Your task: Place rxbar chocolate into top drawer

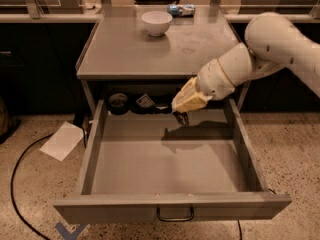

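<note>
The top drawer is pulled wide open, a grey shallow tray with a thin loop handle on its front panel. My gripper hangs over the drawer's back middle, just under the front edge of the table top. Its tan fingers are closed on a small dark piece that sticks out below them, the rxbar chocolate; most of the bar is hidden. It hangs a little above the drawer bottom and casts a shadow there.
A black tape roll and a small packet lie at the drawer's back left. On the table top stand a white bowl and a bluish packet. A paper sheet and a cable lie on the floor at left.
</note>
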Robot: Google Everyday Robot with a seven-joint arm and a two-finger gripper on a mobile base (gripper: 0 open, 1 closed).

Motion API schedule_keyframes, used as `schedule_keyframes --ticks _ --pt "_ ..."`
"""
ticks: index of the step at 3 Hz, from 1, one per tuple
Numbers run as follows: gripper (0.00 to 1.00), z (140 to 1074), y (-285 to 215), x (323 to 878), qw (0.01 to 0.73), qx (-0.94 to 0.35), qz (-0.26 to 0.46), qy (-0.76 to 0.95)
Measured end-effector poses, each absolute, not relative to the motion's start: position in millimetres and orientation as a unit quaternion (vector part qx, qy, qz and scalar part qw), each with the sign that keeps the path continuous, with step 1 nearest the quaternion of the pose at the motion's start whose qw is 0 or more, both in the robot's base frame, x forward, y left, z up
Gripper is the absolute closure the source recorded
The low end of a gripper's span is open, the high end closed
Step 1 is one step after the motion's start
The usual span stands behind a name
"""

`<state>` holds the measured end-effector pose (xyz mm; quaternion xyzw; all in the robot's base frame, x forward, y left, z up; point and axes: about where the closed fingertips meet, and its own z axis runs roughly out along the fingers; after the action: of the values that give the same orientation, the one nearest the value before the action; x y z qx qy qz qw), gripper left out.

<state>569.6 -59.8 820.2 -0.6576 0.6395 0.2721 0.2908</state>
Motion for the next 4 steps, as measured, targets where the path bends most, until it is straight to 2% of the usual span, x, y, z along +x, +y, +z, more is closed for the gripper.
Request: schedule_keyframes --ticks 3,4 --pt "1.0 652.2 -61.0 530.0 0.187 -0.62 0.253 0.718" --pt "0.83 648.4 -61.6 529.7 0.185 -0.619 0.252 0.72"
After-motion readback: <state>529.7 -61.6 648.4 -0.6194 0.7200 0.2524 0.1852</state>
